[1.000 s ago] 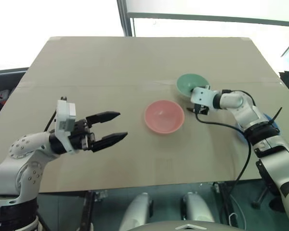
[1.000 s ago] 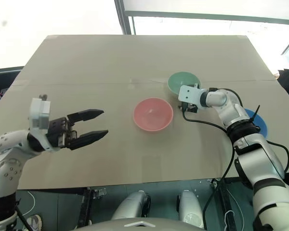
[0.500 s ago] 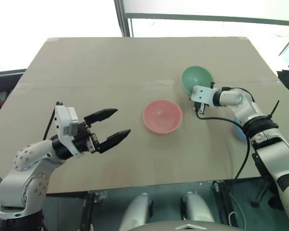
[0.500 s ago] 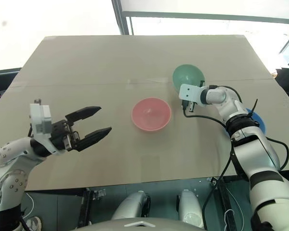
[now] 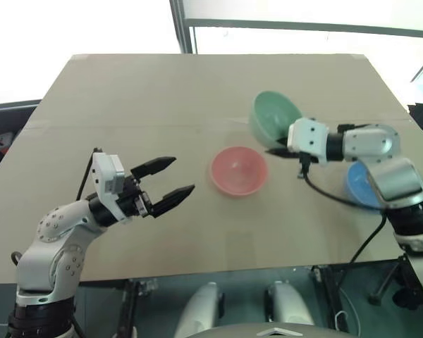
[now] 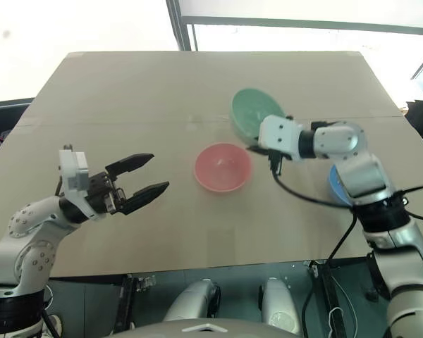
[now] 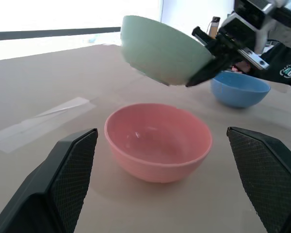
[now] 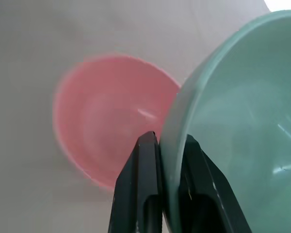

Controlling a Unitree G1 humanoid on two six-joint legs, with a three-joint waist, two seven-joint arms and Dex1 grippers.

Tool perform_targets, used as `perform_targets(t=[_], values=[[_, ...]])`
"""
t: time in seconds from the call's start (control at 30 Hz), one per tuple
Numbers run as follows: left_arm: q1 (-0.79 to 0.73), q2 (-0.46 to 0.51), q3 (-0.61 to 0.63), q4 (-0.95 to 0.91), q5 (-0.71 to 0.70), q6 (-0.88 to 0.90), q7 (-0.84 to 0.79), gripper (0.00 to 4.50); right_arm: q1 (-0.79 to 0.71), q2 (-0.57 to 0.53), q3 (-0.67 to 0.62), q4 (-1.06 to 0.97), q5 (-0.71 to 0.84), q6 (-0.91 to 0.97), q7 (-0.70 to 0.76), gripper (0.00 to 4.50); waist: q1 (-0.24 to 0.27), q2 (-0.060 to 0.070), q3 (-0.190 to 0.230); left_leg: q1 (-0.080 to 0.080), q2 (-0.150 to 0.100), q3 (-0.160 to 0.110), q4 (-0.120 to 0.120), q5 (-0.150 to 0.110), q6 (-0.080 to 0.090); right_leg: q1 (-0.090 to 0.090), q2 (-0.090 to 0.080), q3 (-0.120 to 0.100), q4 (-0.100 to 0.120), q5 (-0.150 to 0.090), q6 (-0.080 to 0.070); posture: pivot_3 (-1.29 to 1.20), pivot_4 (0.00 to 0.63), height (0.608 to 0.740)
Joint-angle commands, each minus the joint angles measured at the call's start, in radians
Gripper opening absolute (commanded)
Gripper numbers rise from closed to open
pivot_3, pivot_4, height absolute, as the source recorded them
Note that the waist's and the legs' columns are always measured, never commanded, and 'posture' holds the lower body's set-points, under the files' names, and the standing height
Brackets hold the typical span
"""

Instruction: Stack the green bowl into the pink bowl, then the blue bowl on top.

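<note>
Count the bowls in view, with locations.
3. The green bowl is lifted and tilted, its rim pinched by the right end effector; the pink bowl sits mid-table; the blue bowl sits behind the right arm.

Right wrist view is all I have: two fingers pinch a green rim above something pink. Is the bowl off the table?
Observer: Yes. The left wrist view shows the green bowl in the air, tilted, above and behind the pink bowl.
Operator: Where's the blue one?
Observer: The blue bowl sits on the table, beyond the right gripper.
Operator: And the other arm?
Observer: The left gripper hovers open, to the left of the pink bowl, holding nothing.
</note>
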Motion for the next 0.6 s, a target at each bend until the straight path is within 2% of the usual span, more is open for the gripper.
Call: perform_targets(t=[0.03,0.07,0.1,0.13,0.17,0.2,0.23,0.3,0.5,0.6], values=[[-0.004,0.002,-0.004,0.016,0.017,-0.043,-0.011,4.50,-0.008,0.056,0.034,-0.055,0.006,0.069,-0.044,0.05,0.000,-0.001,0.000,0.000,0.000,0.000,0.000,0.000,0.000,0.000,0.000,0.000,0.000,0.000,0.000,0.00,0.150,0.740],[-0.003,0.002,-0.005,0.019,0.017,-0.047,-0.014,4.50,-0.008,0.066,0.040,-0.055,0.007,0.080,-0.047,0.05,0.002,0.000,0.000,0.000,0.000,0.000,0.000,0.000,0.000,0.000,0.000,0.000,0.000,0.000,0.000,0.00,0.150,0.740],[-0.001,0.003,-0.004,0.022,0.010,-0.045,-0.018,4.50,-0.006,0.071,0.045,-0.057,0.008,0.088,-0.050,0.40,0.005,0.000,0.000,0.000,0.000,0.000,0.000,0.000,0.000,0.000,0.000,0.000,0.000,0.000,0.000,0.00,0.150,0.740],[-0.001,0.006,-0.004,0.027,0.004,-0.045,-0.026,4.50,-0.002,0.073,0.047,-0.065,0.010,0.097,-0.051,0.40,0.007,-0.001,0.000,0.000,0.000,-0.001,0.001,0.000,0.000,0.000,0.000,0.000,0.000,0.000,0.000,0.00,0.150,0.740],[0.000,0.009,-0.005,0.032,0.001,-0.046,-0.033,4.50,0.003,0.075,0.046,-0.077,0.015,0.106,-0.053,0.86,0.011,-0.001,0.000,0.000,-0.001,-0.001,0.001,0.000,0.000,0.000,0.000,0.000,0.000,0.000,0.000,0.00,0.150,0.740],[-0.001,0.011,-0.006,0.035,-0.001,-0.047,-0.039,4.50,0.005,0.076,0.045,-0.086,0.020,0.113,-0.056,1.01,0.014,-0.001,0.000,0.000,-0.001,-0.002,0.000,0.000,0.000,0.000,0.000,0.000,0.000,0.000,0.000,0.00,0.150,0.740],[-0.003,0.013,-0.007,0.043,0.000,-0.050,-0.049,4.50,0.010,0.077,0.032,-0.105,0.029,0.130,-0.066,1.57,0.015,-0.001,0.000,0.000,-0.001,-0.003,0.000,0.000,0.000,0.000,0.000,-0.001,0.000,0.000,0.000,0.00,0.150,0.740],[-0.009,0.016,-0.007,0.054,-0.007,-0.052,-0.070,4.50,0.024,0.066,-0.006,-0.153,0.060,0.164,-0.077,2.29,0.015,-0.001,0.000,0.000,-0.001,-0.003,-0.002,0.000,0.000,-0.001,0.000,-0.001,0.000,0.000,0.000,0.00,0.150,0.740],[-0.024,0.041,-0.028,0.064,-0.031,-0.064,-0.188,4.50,0.102,-0.025,-0.225,-0.324,0.208,0.342,-0.115,2.29,0.026,0.000,0.000,-0.001,-0.001,-0.004,-0.004,0.000,0.000,-0.002,-0.001,-0.002,0.000,0.000,0.000,0.00,0.150,0.740],[-0.058,0.073,-0.086,0.062,-0.042,-0.068,-0.314,4.50,0.230,-0.148,-0.408,-0.358,0.189,0.449,-0.174,2.29,0.035,-0.001,-0.001,-0.001,-0.001,-0.004,-0.004,0.000,0.000,-0.002,-0.001,-0.003,0.000,0.000,0.000,0.00,0.150,0.740]])
